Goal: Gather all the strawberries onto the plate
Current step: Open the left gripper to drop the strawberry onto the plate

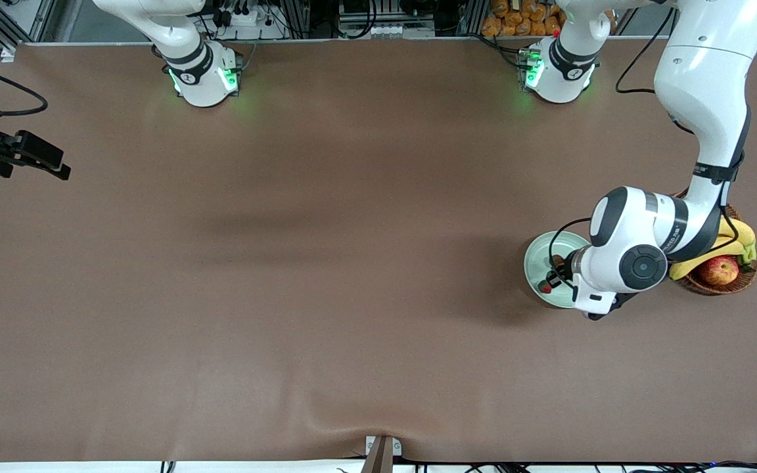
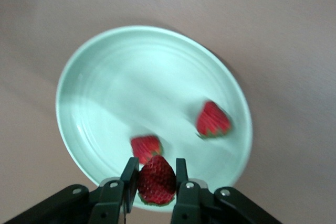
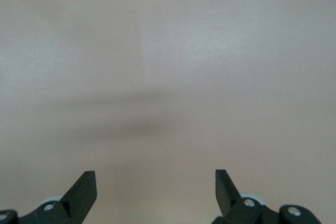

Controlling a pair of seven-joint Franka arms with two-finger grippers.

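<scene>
Left gripper (image 2: 156, 182) pinches 1 strawberry (image 2: 156, 180) over the plate (image 2: 105, 77) (2 inside); right gripper (image 3: 156, 190) waits spread.

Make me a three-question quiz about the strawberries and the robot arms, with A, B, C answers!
1. Where is the left pincer?
A. over the plate
B. over the basket
C. beside the right arm's base

2. How many strawberries lie on the plate, not counting a held one?
A. none
B. two
C. five

3. What is the right pincer doing?
A. squeezing an apple
B. gripping the plate
C. open, holding nothing

Answers:
1 A, the left wrist view shows the mint-green plate right under it.
2 B, one strawberry on the plate and another strawberry on the plate rest there.
3 C, its fingers stand apart over bare table, while the left pincer is shut on the held strawberry.
</scene>
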